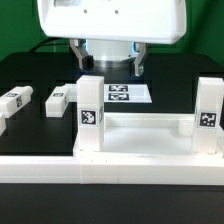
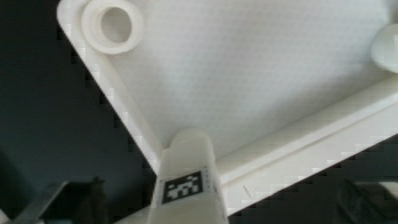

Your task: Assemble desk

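As arm (image 1: 110, 20) hangs over desk (image 2: 249, 90), tool (image 1: 109, 64) seemingly spread wide

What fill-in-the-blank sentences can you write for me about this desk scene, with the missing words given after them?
1. The upright legs on the desk top number ___.
2. The loose legs on the black table lie on the exterior view's ___.
3. The gripper is ___ and holds nothing.
4. The hole in the desk top's corner is ___ in shape.

Missing words: two; left; open; round.
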Robot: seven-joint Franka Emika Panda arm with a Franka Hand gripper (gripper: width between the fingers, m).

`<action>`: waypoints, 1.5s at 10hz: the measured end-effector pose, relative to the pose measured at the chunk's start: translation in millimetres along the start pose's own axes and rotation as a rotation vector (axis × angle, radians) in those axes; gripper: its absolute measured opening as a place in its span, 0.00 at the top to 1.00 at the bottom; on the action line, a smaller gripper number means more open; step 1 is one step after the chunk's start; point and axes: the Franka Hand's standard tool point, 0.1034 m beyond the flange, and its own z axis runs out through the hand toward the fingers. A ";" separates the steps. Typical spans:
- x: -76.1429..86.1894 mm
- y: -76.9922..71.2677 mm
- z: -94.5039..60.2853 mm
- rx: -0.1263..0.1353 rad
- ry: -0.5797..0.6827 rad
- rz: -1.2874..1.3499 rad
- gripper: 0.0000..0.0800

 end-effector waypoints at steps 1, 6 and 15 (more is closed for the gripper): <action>0.0 0.0 0.1 0.000 0.000 0.000 0.19; -17.7 -7.1 -1.9 0.008 -0.015 0.146 0.19; -38.4 -9.6 18.7 0.011 -0.044 0.666 0.19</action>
